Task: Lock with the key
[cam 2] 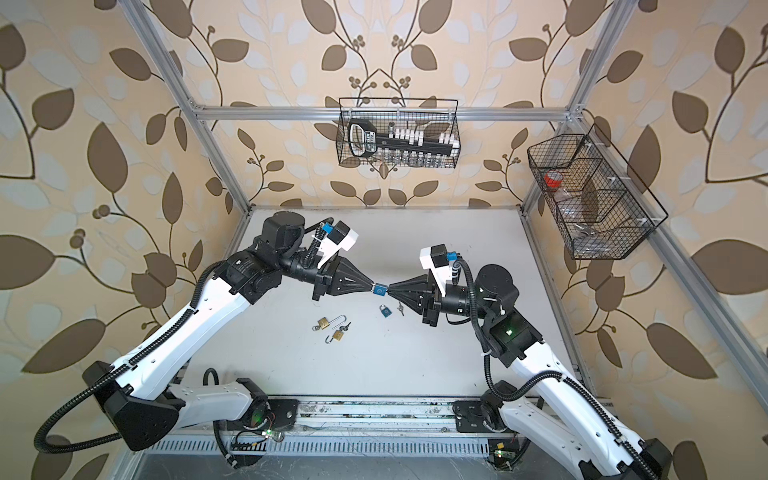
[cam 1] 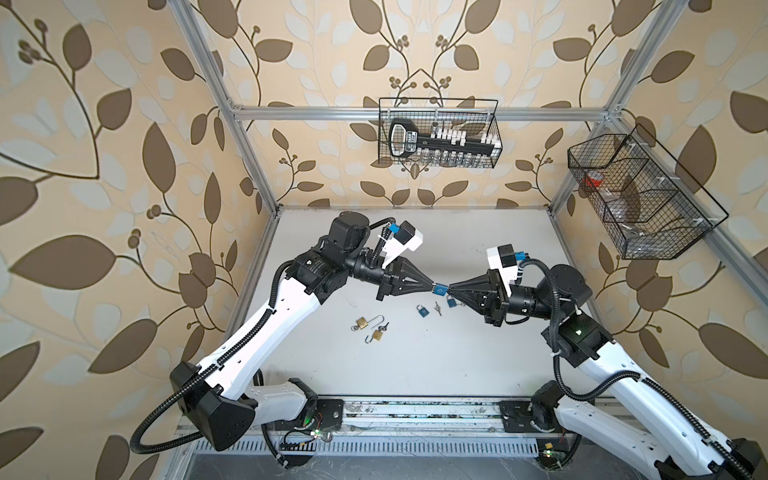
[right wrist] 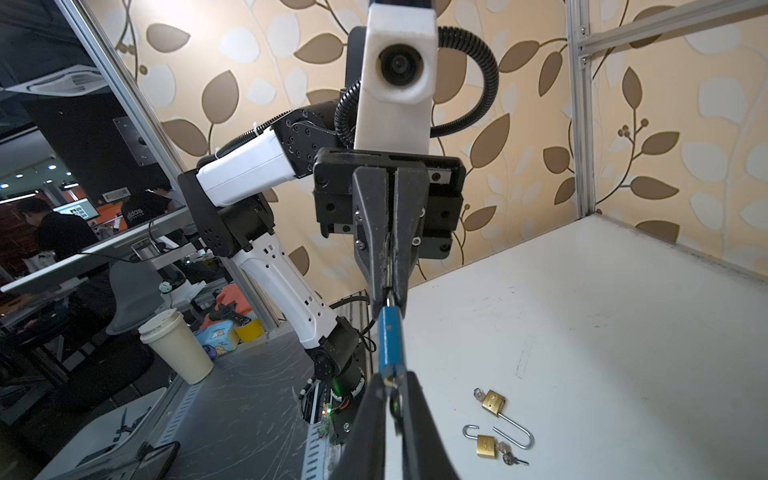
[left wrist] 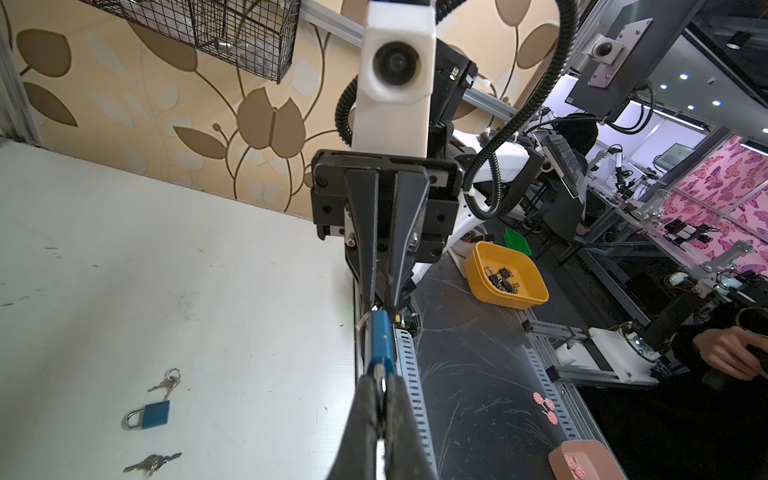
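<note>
A blue padlock [cam 1: 440,287] [cam 2: 379,289] hangs in the air above the table's middle, held between both grippers. My left gripper [cam 1: 432,286] [left wrist: 381,380] is shut on its silver shackle. The lock's blue body [left wrist: 380,336] [right wrist: 390,340] stretches from there to my right gripper [cam 1: 449,288] [right wrist: 392,384]. That gripper is closing on the key at the lock's bottom end. The fingers hide most of the key. A thin key ring [left wrist: 363,320] shows beside the right fingertips.
On the white table [cam 1: 415,365] lie a blue padlock [cam 1: 423,311] [left wrist: 149,415], a second blue padlock [cam 1: 451,302], loose keys [cam 1: 436,308] [left wrist: 166,380] and two open brass padlocks [cam 1: 360,323] [cam 1: 377,335]. Wire baskets hang on the back wall [cam 1: 438,133] and right wall [cam 1: 640,199].
</note>
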Robot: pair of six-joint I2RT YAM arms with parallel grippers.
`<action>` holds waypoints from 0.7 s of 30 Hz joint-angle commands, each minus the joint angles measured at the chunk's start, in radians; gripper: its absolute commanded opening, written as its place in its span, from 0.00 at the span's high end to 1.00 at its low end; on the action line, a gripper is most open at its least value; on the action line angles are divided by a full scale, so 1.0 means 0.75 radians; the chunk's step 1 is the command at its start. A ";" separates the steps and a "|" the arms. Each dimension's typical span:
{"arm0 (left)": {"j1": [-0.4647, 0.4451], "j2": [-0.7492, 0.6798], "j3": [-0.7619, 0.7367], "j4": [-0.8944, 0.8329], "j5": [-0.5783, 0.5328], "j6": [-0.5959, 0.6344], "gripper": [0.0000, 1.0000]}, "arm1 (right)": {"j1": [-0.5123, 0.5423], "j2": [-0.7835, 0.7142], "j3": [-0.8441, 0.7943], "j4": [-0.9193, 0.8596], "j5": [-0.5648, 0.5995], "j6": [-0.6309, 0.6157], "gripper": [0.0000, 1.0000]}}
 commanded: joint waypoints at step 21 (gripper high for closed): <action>0.096 -0.064 0.055 -0.148 0.026 0.145 1.00 | -0.005 -0.078 -0.012 -0.053 0.045 -0.064 1.00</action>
